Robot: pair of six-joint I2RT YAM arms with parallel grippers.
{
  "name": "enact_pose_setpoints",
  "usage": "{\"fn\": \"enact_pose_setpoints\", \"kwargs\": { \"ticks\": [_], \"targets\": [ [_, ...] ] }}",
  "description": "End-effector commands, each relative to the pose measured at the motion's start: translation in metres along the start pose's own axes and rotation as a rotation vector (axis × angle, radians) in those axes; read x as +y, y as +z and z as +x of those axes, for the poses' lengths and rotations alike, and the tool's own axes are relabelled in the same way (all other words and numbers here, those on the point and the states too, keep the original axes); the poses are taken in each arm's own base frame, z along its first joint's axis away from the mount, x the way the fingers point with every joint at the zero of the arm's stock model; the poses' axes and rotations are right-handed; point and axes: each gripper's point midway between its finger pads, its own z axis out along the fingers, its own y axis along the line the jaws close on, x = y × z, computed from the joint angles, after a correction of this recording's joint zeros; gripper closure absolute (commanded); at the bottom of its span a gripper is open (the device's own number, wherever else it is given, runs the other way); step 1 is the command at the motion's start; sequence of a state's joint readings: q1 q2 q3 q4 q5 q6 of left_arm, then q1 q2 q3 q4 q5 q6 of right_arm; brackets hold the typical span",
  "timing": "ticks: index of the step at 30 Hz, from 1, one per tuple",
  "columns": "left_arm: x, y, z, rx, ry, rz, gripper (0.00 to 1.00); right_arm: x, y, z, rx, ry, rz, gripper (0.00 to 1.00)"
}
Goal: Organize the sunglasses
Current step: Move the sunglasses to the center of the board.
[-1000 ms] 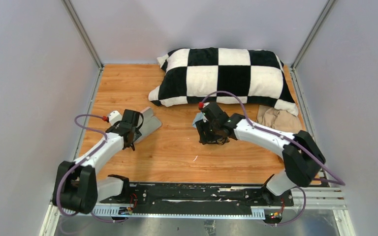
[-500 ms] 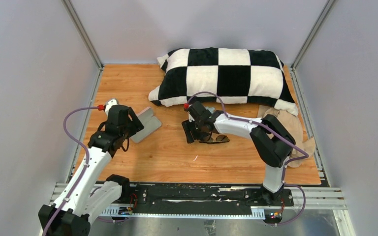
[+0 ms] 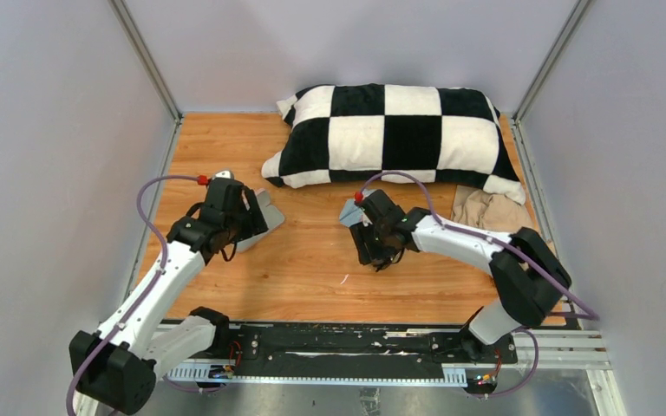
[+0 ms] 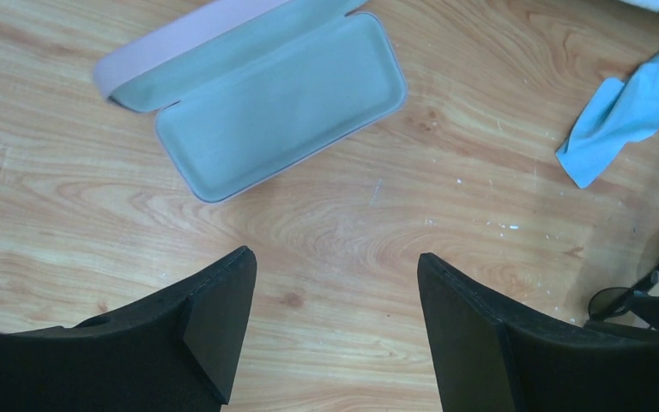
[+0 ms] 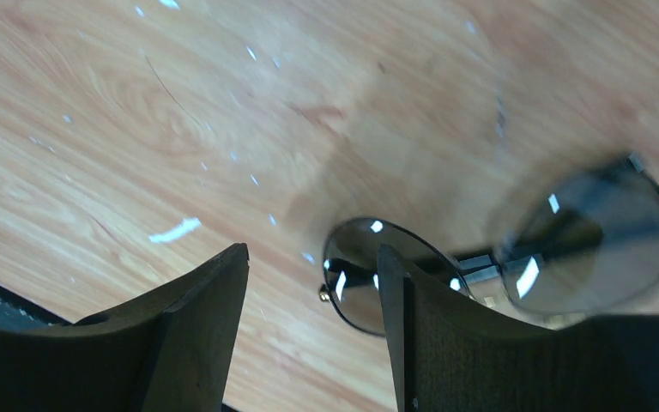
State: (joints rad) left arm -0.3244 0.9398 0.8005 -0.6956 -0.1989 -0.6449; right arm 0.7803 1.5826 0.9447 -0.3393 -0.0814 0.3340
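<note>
In the lower middle of the right wrist view, the right pincer [image 5: 313, 266] stands open and empty, with the sunglasses [image 5: 489, 257] just right of one finger. It should recentre over the bridge before closing. The left pincer [image 4: 335, 262] hangs open above the open case [image 4: 266, 103].

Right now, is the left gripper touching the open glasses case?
Apart. The left wrist view shows bare table between the left gripper and the case, with both fingers clear of it.
</note>
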Motion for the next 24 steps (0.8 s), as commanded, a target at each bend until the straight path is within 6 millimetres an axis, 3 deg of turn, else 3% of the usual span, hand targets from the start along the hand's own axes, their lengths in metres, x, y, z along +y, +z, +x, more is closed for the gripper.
{"fn": "enact_pose_setpoints", "kwargs": {
  "ticks": [1,7,13,18,24],
  "targets": [
    [-0.021,-0.001,-0.005,0.027,0.064,0.044,0.24,-0.035,-0.024,0.037,0.066,0.019,0.116,0.37],
    [-0.079,0.004,0.001,0.003,0.095,0.189,0.24,-0.059,-0.037,0.058,0.075,0.105,0.154,0.37],
    [-0.124,0.005,0.015,0.029,0.147,0.294,0.24,-0.048,-0.060,0.037,-0.027,0.127,0.106,0.38],
    [-0.130,0.001,0.016,0.002,0.111,0.341,0.24,-0.019,-0.069,0.006,-0.127,0.119,0.018,0.38],
    [-0.124,0.000,0.021,-0.002,0.095,0.337,0.23,0.005,-0.047,-0.018,-0.121,0.071,-0.069,0.38]
  ]
}}
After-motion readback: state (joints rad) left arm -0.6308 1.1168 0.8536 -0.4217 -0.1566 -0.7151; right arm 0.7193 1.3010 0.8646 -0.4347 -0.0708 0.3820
